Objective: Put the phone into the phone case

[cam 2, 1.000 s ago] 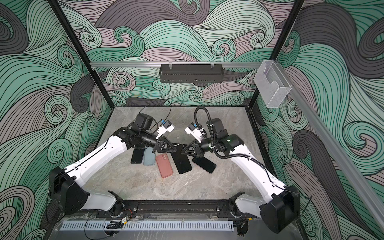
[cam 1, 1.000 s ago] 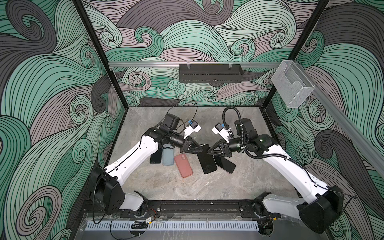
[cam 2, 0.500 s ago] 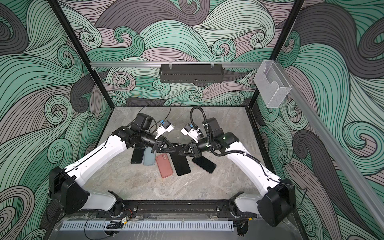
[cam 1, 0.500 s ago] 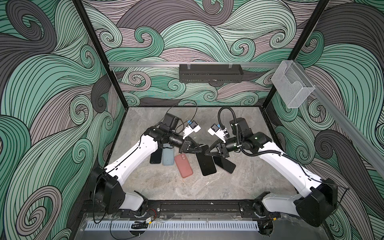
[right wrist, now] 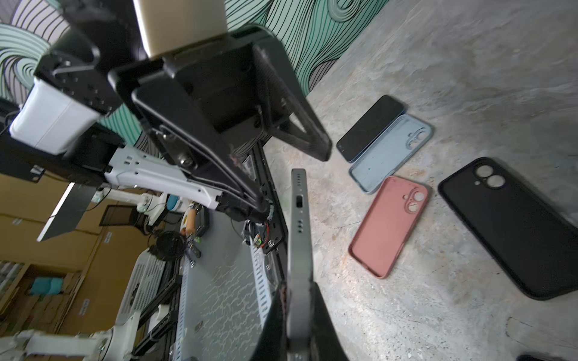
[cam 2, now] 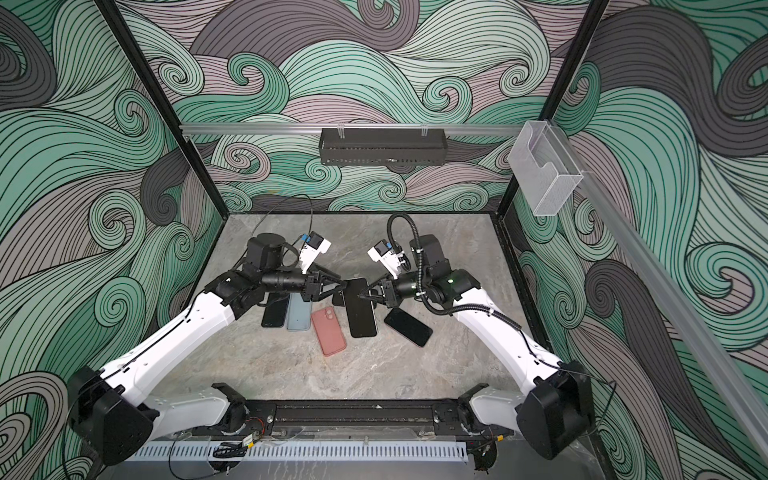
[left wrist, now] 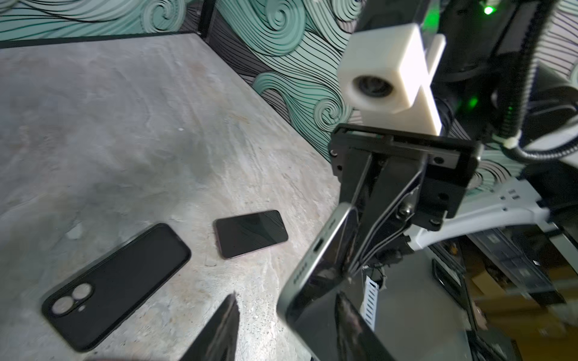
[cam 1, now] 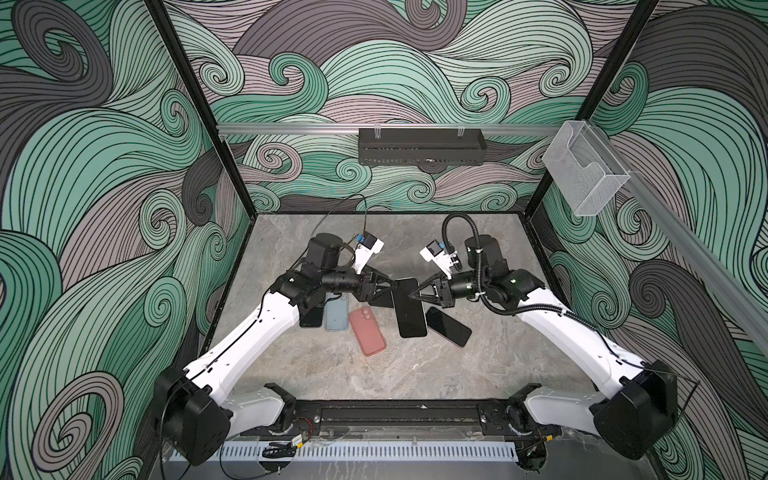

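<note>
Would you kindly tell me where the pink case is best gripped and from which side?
Probably across the long edges of the pink case, toward its plain end, from above: it lies flat, and the blue case crowds its camera-cutout end.

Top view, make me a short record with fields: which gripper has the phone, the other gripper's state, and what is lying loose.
held: black phone, off the table, pinched by right gripper
left gripper: open, jaws apart at the phone's other side
cases on table: black case, pink case, blue case
loose phones: dark phone beside the blue case; tilted phone right of the held one
</note>
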You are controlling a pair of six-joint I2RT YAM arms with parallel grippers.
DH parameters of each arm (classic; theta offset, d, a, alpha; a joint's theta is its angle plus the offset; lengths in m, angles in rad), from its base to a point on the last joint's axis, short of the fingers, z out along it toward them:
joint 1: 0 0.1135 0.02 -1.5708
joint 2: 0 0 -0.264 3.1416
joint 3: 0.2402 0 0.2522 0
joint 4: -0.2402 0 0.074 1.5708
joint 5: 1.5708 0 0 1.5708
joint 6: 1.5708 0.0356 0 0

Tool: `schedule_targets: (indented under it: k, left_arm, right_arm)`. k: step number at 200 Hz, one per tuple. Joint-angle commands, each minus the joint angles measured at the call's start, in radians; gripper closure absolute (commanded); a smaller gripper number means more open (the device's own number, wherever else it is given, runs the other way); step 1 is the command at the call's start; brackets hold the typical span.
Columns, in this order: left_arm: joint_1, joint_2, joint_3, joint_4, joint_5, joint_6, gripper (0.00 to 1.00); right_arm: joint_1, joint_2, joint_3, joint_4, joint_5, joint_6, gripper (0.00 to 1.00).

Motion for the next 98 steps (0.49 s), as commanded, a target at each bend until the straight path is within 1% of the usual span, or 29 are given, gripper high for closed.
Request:
schedule_targets:
  k: [1, 19, 30, 36, 66, 98]
  left_arm:
    - [0.004, -0.066, -0.075, 0.217, -0.191, -0.185, 0.44]
    - [0.005, -0.094, -0.135, 0.303, -0.199, -0.271, 0.39]
    - [0.004, -0.102, -0.175, 0.37, -0.202, -0.3, 0.39]
    - [0.004, -0.103, -0.184, 0.388, -0.209, -0.348, 0.38]
    - [-0.001, -0.097, -0.259, 0.553, -0.213, -0.473, 0.38]
    - [-0.011, -0.079, -0.255, 0.622, -0.189, -0.51, 0.38]
  right_arm:
    - [-0.016, -0.032, -0.008, 0.237, 0.096, 0.149, 1.0]
    - [-0.016, -0.042, -0.043, 0.398, 0.166, 0.231, 1.0]
    - [-0.018, -0.044, -0.076, 0.549, 0.234, 0.305, 1.0]
    - [-0.019, -0.042, -0.08, 0.587, 0.253, 0.323, 1.0]
    - [-0.019, -0.019, -0.088, 0.756, 0.347, 0.404, 1.0]
    - [-0.018, -0.001, -0.089, 0.914, 0.401, 0.471, 1.0]
